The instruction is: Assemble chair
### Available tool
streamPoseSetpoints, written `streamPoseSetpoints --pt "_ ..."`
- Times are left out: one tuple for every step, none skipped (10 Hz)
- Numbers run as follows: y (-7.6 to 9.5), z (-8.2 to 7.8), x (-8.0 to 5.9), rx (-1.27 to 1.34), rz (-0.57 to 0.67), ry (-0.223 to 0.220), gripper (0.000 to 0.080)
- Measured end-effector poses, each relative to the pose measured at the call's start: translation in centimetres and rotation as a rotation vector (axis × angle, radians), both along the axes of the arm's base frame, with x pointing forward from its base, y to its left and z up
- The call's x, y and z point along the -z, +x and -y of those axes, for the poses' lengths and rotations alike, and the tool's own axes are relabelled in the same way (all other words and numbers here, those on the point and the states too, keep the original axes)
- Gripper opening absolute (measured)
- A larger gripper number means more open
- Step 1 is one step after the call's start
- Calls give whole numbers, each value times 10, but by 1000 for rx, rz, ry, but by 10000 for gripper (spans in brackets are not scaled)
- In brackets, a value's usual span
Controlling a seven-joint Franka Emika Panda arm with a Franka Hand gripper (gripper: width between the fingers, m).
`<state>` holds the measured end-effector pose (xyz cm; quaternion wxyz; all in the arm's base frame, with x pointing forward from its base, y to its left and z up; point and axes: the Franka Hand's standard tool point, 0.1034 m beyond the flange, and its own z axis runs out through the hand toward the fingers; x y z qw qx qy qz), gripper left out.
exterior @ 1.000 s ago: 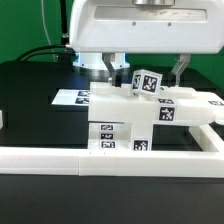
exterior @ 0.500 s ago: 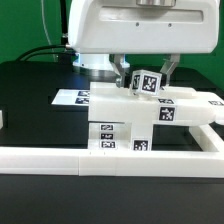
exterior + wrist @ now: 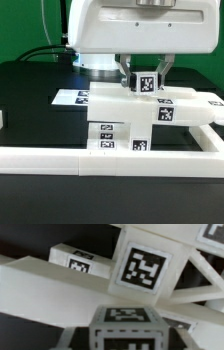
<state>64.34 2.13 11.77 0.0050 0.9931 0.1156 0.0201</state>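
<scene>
The chair's white parts stand joined as a blocky piece with several square tags, against the white border rail. My gripper hangs right above it. Its fingers stand close on both sides of a short white tagged post, which sits upright on top of the blocky piece. In the wrist view the post fills the space between the jaws, with a framed tagged panel and white bars beyond it. The fingertips are visible on either side of the post.
The long low white border rail runs across the front and turns back at the exterior view's right. The marker board lies flat behind the chair parts. The black table spreads to the exterior view's left.
The fingers have closed in from wide apart onto the small post. The post, tilted a second ago, now stands upright between them.
</scene>
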Motion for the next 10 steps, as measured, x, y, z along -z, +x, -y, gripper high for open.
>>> streamPoseSetpoints --pt "-1 0 1 130 -3 15 279" --pt "-1 -1 1 261 0 29 279" --pt "0 -1 1 366 17 39 279" --pt "2 -4 1 461 36 47 281" --pt "2 -4 0 510 35 53 281" --pt "2 -5 0 560 34 58 281" --pt "2 -5 0 637 33 65 281" --pt "2 -6 0 680 32 68 281" --pt "2 -7 0 769 28 82 281" --pt "2 -7 0 832 25 89 281"
